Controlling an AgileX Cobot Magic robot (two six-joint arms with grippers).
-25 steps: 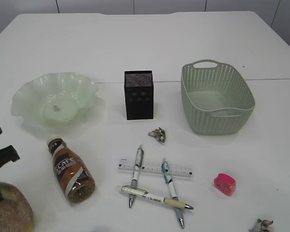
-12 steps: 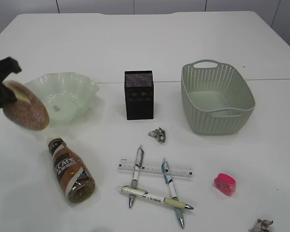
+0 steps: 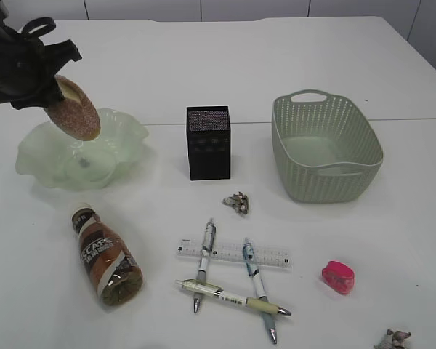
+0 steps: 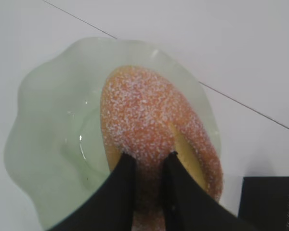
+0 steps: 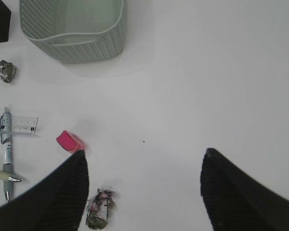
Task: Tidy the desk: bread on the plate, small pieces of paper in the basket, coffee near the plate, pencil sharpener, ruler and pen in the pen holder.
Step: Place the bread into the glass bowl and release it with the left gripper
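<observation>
The left gripper, jaws clamped on the bread, rises from the surface's near-left corner and now hangs above the plate by the left edge.

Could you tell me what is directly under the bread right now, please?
The green plate lies beneath the bread, which the left gripper holds above it. The plate's visible part looks bare; the bread covers the rest.

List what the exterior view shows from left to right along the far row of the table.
Bread held by the left gripper over the plate → pen holder → basket.
</observation>
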